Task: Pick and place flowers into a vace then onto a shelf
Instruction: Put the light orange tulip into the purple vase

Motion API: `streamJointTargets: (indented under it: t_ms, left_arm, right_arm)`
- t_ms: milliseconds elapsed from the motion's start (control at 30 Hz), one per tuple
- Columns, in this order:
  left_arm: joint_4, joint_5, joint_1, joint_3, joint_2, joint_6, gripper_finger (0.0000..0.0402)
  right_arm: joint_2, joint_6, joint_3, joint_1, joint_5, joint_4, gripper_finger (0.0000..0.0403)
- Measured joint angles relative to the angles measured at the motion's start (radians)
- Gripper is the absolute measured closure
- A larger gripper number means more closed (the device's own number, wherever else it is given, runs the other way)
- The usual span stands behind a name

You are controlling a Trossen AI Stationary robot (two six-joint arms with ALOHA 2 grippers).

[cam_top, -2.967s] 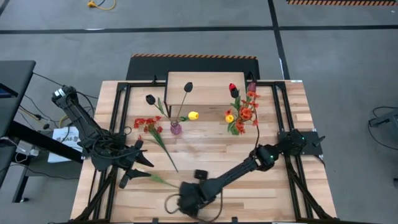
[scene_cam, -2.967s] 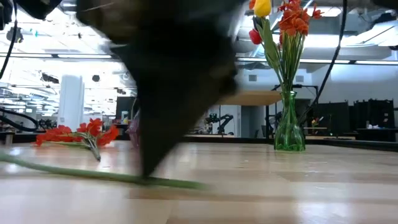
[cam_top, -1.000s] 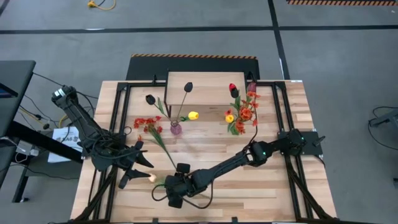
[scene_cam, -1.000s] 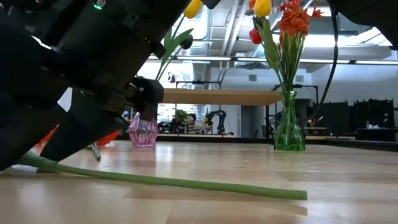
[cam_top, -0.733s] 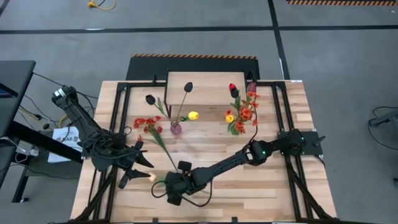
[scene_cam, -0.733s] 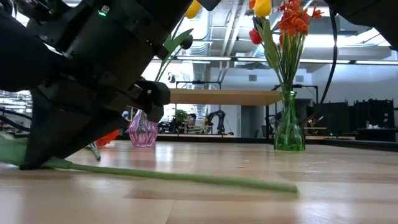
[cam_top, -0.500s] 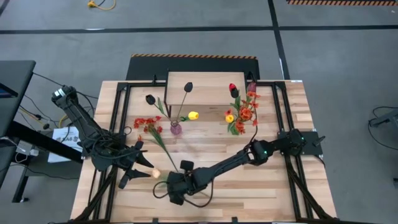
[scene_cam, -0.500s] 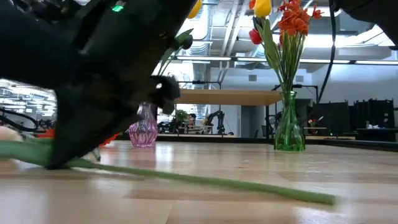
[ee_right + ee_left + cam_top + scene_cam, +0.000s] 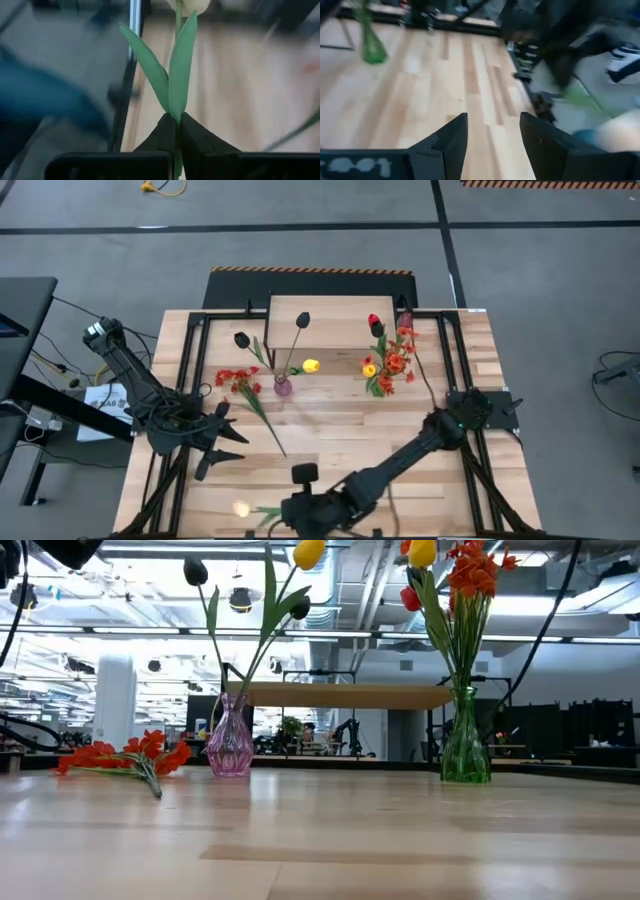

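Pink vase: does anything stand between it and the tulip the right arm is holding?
Nothing upright does. The right pincer, shut on the tulip, is at the table's near edge; only the orange spray lies flat on the table beside the pink vase.

Smooth pale wood-plank table [image 9: 330, 430]

1. two vases: one pink vase [image 9: 229, 748], one green vase [image 9: 464, 750].
2. three flowers in the pink vase: two dark tulips [image 9: 241, 340], one yellow tulip [image 9: 311, 366].
3. one loose orange-red spray [image 9: 236, 379] lying on the desk [image 9: 340, 430], at 9 o'clock from the pink vase.
4. one pale tulip [image 9: 241, 508] at the desk's 6 o'clock edge.
5. one shelf [image 9: 330, 310].
6. two arms, each with one claw: left claw [image 9: 235, 446], right claw [image 9: 283, 516].
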Motion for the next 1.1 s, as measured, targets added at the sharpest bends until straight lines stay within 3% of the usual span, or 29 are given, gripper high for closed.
streamJointTargets:
  t_ms: [267, 433, 633, 867, 1100]
  left_arm:
    - [0.011, -0.222, 0.000, 0.000, 0.000, 0.041, 0.0232]
    - [0.069, -0.261, 0.000, 0.000, 0.000, 0.065, 0.0232]
    - [0.125, -0.230, 0.000, 0.000, 0.000, 0.085, 0.0232]
    - [0.159, -0.207, 0.000, 0.000, 0.000, 0.091, 0.0232]
    - [0.335, -0.207, 0.000, 0.000, -0.002, 0.231, 0.0232]
  right_arm:
    - [-0.101, -0.253, 0.002, 0.016, 0.367, 0.299, 0.0402]
    - [-0.124, -0.282, 0.003, -0.020, 0.486, 0.425, 0.0402]
    - [-0.121, -0.195, 0.003, -0.088, 0.492, 0.425, 0.0403]
    - [-0.121, -0.139, 0.003, -0.136, 0.407, 0.398, 0.0403]
    - [-0.121, -0.090, 0.003, -0.140, 0.402, 0.305, 0.0403]
